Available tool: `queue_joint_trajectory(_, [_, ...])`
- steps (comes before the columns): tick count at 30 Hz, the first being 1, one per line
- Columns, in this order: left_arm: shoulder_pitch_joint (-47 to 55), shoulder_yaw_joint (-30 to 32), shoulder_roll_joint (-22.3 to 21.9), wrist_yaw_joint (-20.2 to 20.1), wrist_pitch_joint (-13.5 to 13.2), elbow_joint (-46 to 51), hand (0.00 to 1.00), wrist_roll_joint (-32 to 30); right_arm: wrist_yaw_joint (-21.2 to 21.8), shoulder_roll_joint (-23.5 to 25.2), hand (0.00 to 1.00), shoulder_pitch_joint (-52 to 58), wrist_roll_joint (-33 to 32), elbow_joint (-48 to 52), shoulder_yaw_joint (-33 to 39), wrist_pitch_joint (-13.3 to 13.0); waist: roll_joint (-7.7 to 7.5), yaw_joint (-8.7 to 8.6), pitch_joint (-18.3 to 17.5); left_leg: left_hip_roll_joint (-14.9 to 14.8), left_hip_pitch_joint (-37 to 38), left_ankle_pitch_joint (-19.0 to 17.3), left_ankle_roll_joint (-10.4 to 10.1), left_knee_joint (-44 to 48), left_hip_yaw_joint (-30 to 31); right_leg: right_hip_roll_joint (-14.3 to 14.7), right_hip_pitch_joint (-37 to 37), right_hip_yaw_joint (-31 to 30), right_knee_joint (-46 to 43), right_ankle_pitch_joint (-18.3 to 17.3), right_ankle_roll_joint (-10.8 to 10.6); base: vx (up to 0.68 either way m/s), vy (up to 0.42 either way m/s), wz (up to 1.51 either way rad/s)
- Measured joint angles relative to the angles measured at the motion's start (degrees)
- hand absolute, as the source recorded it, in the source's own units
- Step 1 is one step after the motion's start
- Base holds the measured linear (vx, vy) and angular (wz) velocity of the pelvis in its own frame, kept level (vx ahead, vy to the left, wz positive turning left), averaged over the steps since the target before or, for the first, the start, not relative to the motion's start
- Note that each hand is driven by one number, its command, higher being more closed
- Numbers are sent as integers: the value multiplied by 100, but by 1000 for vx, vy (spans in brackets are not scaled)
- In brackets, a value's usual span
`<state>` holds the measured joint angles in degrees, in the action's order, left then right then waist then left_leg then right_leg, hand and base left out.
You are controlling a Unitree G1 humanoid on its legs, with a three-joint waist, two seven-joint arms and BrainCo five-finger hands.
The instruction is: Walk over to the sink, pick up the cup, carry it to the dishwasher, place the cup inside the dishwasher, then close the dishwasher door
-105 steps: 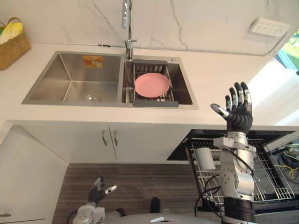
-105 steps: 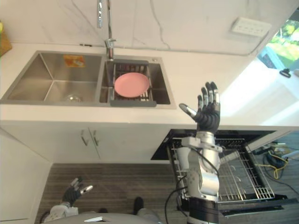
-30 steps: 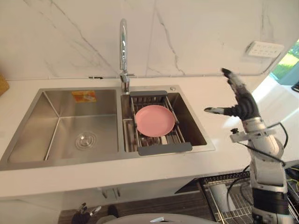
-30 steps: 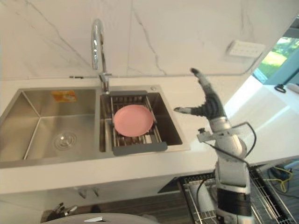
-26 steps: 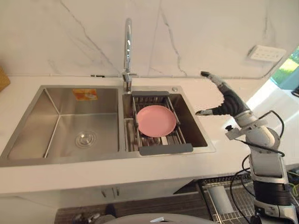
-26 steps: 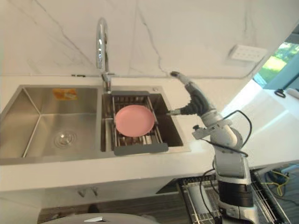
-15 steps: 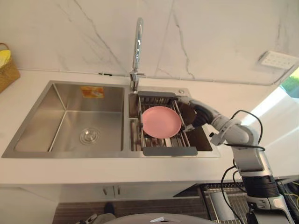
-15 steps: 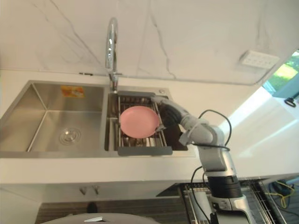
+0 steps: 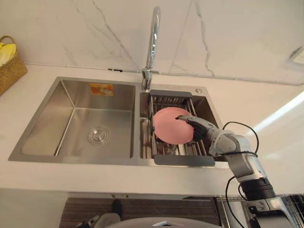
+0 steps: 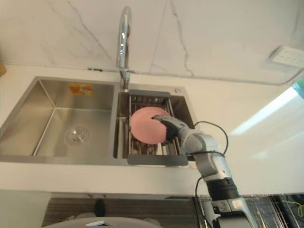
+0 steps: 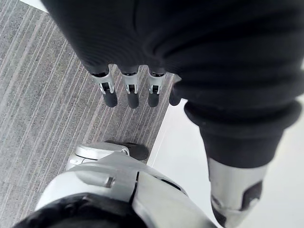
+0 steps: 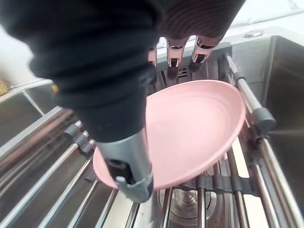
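A pink plate (image 9: 167,132) lies on a dark-framed wire rack (image 9: 184,160) across the sink's right basin. My right hand (image 9: 202,129) reaches in from the right and is spread over the plate. In the right wrist view its straight fingers (image 12: 173,54) point past the plate's (image 12: 194,123) far rim, and the thumb (image 12: 127,159) runs across the near rim. I cannot tell whether the hand touches the plate. My left hand (image 11: 128,92) hangs low over the grey floor with straight fingers, holding nothing.
A tall chrome faucet (image 9: 153,42) stands behind the divider between the basins. The left basin (image 9: 71,118) holds only its drain. A wicker basket (image 9: 8,66) sits on the white counter at far left. Dishwasher rack wires (image 10: 278,202) show at the lower right.
The camera has tipped and shifted over the sink. My right hand came down from above the counter, swung left into the right basin and now lies over the pink plate.
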<state>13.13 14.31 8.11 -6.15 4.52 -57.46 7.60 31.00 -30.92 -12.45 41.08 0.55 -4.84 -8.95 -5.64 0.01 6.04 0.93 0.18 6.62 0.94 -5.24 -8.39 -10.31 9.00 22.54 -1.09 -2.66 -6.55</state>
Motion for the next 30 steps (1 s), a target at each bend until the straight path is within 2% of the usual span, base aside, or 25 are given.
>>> queue_joint_trajectory(8, [6, -242, 38, 86, -79, 60, 0, -1, -511, -8, 0, -50, 597, -248, -114, -259, 55, 29, 155, -12, 76, -75, -80, -1, 35, 18, 92, -29, 16, -108, 36, 6, -8, 2])
queue_joint_trajectory(22, [8, -383, 85, 117, -212, 76, 0, 7, -616, -19, 0, 40, 935, -347, -161, -456, 57, 8, 221, -8, 82, -120, -101, 1, 38, 9, 91, -47, -9, -146, -57, 33, -4, 0])
queue_joint_trajectory(30, [36, -552, 94, 215, -303, 74, 0, 9, -685, -80, 0, 201, 1160, 69, -159, -580, 94, -15, 242, -79, 192, -156, -154, -1, -23, 60, 121, -170, -49, -141, -52, -9, -17, -6])
